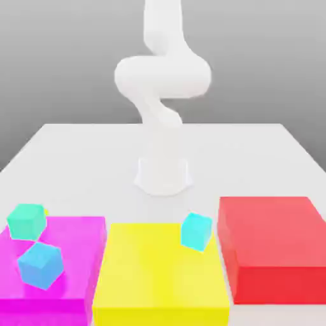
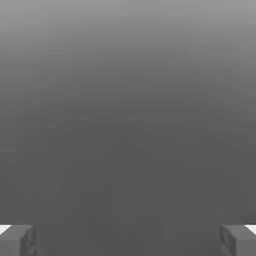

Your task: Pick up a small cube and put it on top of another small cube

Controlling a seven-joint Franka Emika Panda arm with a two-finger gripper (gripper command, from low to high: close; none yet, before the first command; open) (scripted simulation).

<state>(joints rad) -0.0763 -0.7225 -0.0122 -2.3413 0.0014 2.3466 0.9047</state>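
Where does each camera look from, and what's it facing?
Exterior view: off the arm, facing the arm's base and looking down on the pale table; magenta, yellow and red blocks nearest it. Arm shows up to the top edge.
Hand view: on the hand, facing plain grey background; the gripper's two fingertips show, wide apart.
Shared: no block or cube common to both; possibly the grey background.

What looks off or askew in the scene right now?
No damage or spill shows. The mint cube and blue cube sit at differing angles on the magenta block; a yellow bit peeks out beside the mint cube, mostly hidden, possibly the yellow cube.
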